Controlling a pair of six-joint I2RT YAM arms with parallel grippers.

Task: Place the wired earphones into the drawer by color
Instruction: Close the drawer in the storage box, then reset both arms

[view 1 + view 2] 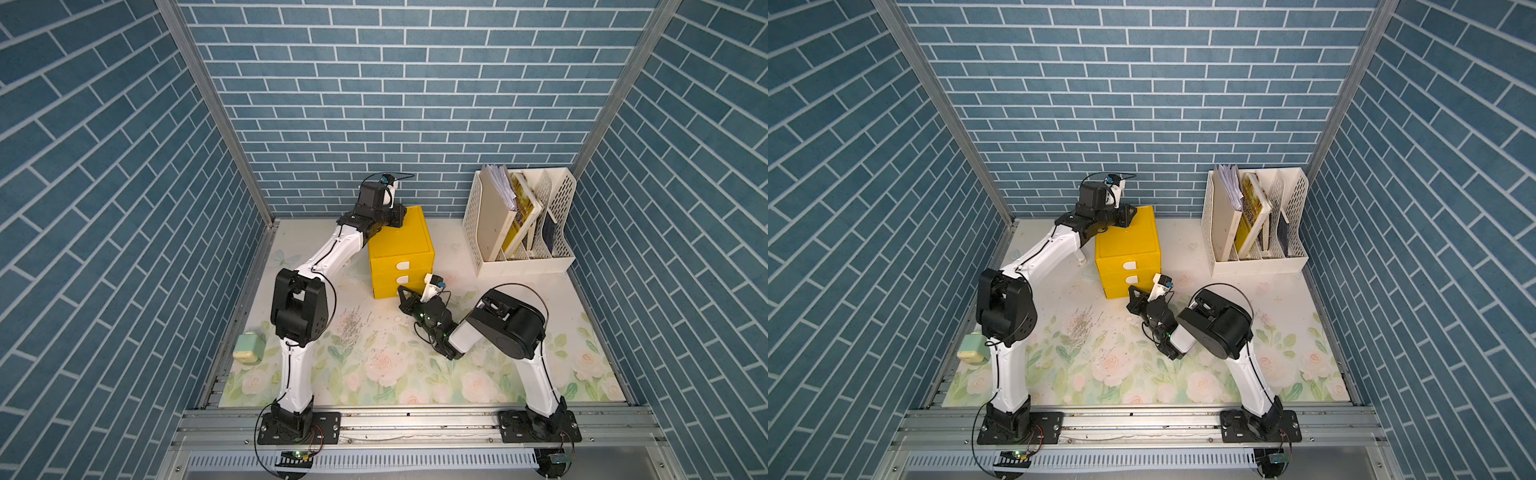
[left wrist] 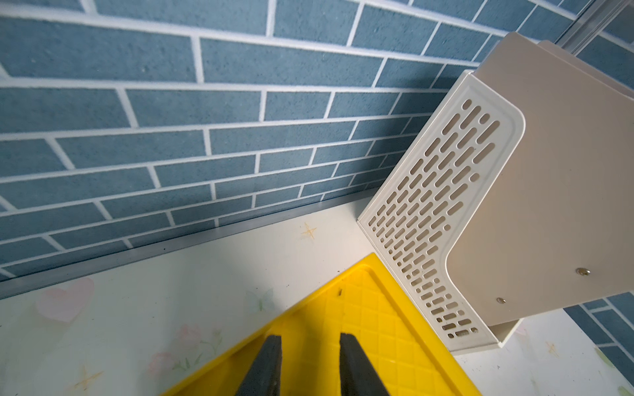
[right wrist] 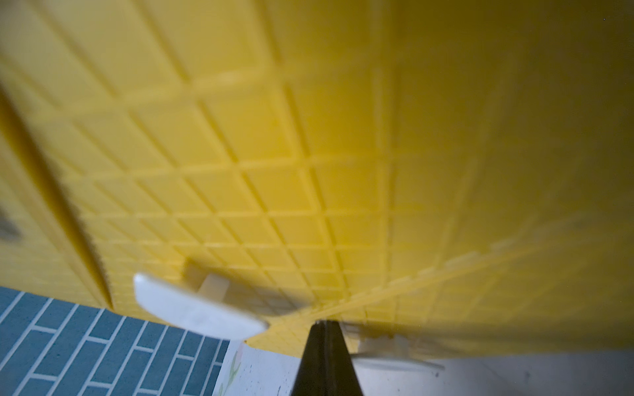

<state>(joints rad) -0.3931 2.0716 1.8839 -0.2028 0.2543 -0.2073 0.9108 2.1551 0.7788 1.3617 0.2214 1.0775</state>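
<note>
Jaws on your right gripper [image 3: 324, 325] are pressed together with nothing between them. Their tip sits against the front of the yellow drawer unit [image 1: 401, 249] at its lowest drawer, just beside that drawer's white handle [image 3: 394, 361]. Your left gripper [image 2: 310, 343] rests on the unit's top near its far-left corner, jaws partly apart and empty.

No wired earphones show anywhere, neither on the desk [image 1: 415, 374] nor in either gripper. You cannot tell whether they lie inside, because no drawer stands visibly open.

With nothing left out, this looks like the last step, nudging the bottom drawer home while your left arm steadies the unit. If so, push straight toward the far wall so the unit does not twist. If you mean to open it instead, part the jaws first, because a closed tip cannot take the handle.

By count there are no earphones, three drawer fronts and two handles plain in both top views, with the third behind the right wrist. There is also one white file rack [image 1: 519, 224] far right and one pale green box [image 1: 248, 351] near left.
</note>
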